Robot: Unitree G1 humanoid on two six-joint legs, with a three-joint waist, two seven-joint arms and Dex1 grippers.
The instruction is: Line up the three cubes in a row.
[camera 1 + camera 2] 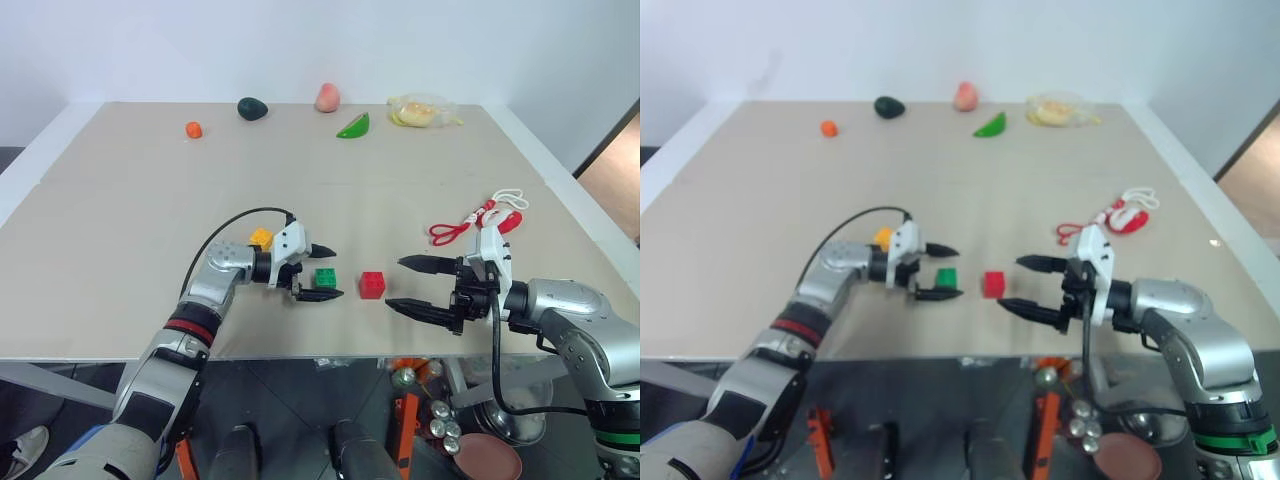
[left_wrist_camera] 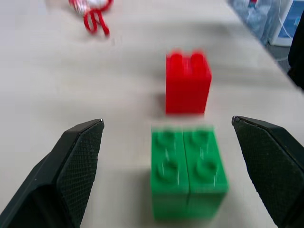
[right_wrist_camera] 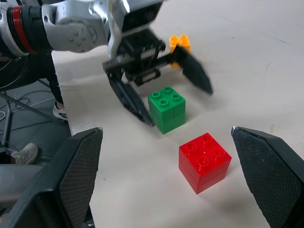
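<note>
Left gripper (image 1: 322,272), fingers spread, has the green cube (image 1: 326,278) between them, untouched; red cube (image 1: 372,285) just beyond.

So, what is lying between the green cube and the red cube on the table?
Nothing: in the right wrist view, bare table separates the green cube from the red cube.

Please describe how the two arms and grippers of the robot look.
Both arms are silver metal. The left gripper and the right gripper have a white body and two black pointed fingers with textured pads. A black cable runs along each arm; the left has a red ring.
</note>
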